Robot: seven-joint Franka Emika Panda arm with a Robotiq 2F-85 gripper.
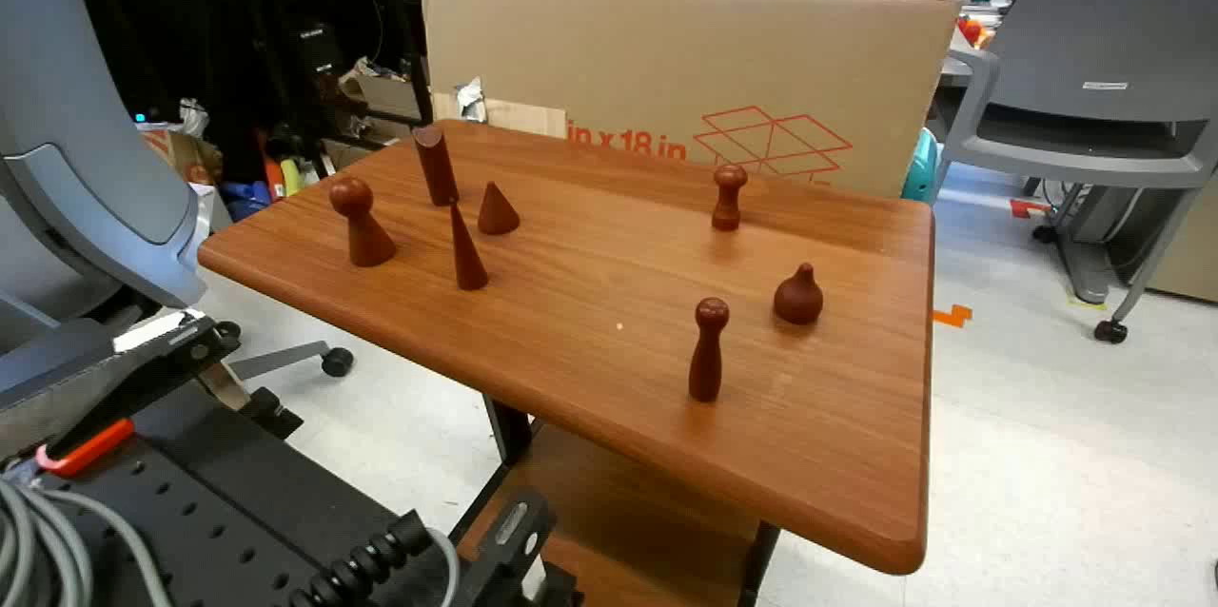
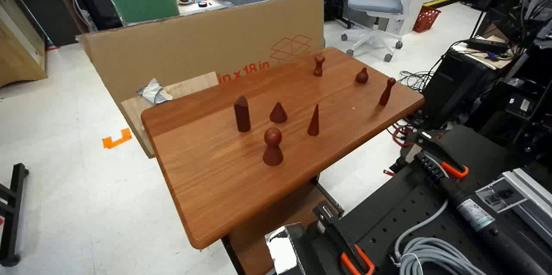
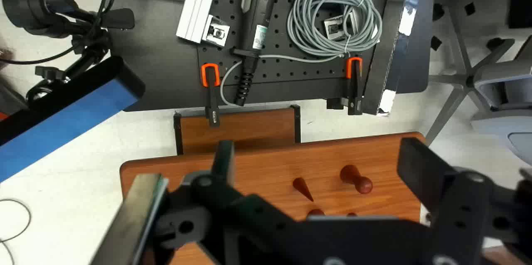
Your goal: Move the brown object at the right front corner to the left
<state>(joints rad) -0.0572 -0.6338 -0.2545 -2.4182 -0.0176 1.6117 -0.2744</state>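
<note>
— About the hand (image 3: 318,153): wide or narrow?

— Wide. A broad gap between the fingers (image 3: 422,169) in the wrist view, with nothing gripped. Out of sight in both exterior views, so probably high above the table (image 3: 266,177).

— And through that gap?

— Spike (image 3: 302,188) and pawn (image 3: 356,180), seemingly well below the fingers. No sign of the peg (image 1: 707,355) there; perhaps masked by the hand's own body.

— Which way, then?

— Down and sideways, most likely: past the spike, away from the pawn. Going by both exterior views: pawn, spike, peg, in that order along the side nearer the pegboard (image 3: 299,72). Roughly along the line of the spread fingers, too, so little turn of the wrist called for.

— Lying or standing?

— Standing in both exterior views, knob up, long axis upright, touching no other piece. Best met from straight above, with a finger on each side of the stem.

— Anything close by to spare?

— Bulb (image 1: 798,295), near the peg but apart, farther from the pegboard. Worth keeping the hand's width in mind there; easily tipped, either one, by a stray brush.

— And afterwards?

— Over toward the spike and pawn, to judge by the task's "left", and set down upright on that side.
</note>
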